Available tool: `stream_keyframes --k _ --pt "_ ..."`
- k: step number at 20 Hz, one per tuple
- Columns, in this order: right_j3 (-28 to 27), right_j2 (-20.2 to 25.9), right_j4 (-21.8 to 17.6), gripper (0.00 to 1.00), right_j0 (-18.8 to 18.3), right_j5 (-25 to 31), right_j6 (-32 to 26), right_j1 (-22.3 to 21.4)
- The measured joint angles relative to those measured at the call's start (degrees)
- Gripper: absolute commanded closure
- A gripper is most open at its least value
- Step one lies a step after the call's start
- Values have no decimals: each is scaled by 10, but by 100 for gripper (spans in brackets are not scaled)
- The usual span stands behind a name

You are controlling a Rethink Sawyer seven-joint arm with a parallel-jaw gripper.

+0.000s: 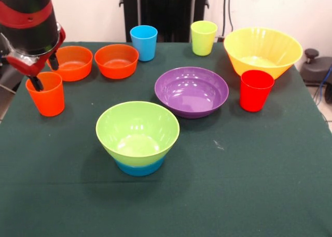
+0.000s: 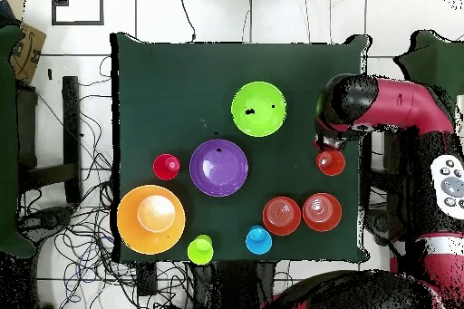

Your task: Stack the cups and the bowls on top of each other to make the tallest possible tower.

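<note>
My gripper hangs over the orange cup at the table's left, open, with both fingers above the cup's rim. The cup stands upright on the cloth; it also shows in the overhead view under the gripper. The tower is the lime green bowl sitting on the small blue bowl, front centre. Two small orange bowls, the light blue cup, yellow-green cup, purple bowl, red cup and yellow bowl stand apart.
The dark green cloth table ends close to the orange cup on the left. The nearer orange bowl stands just behind the gripper. The robot's pedestal is at the far side.
</note>
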Motion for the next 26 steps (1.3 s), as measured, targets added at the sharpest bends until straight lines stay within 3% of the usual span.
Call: stream_keyframes --k 11,20,26 --pt "0 0 -1 0 30 -20 0 -11" --pt "0 0 -35 0 31 -44 0 -29" --pt "0 0 -80 0 33 -48 -1 -38"
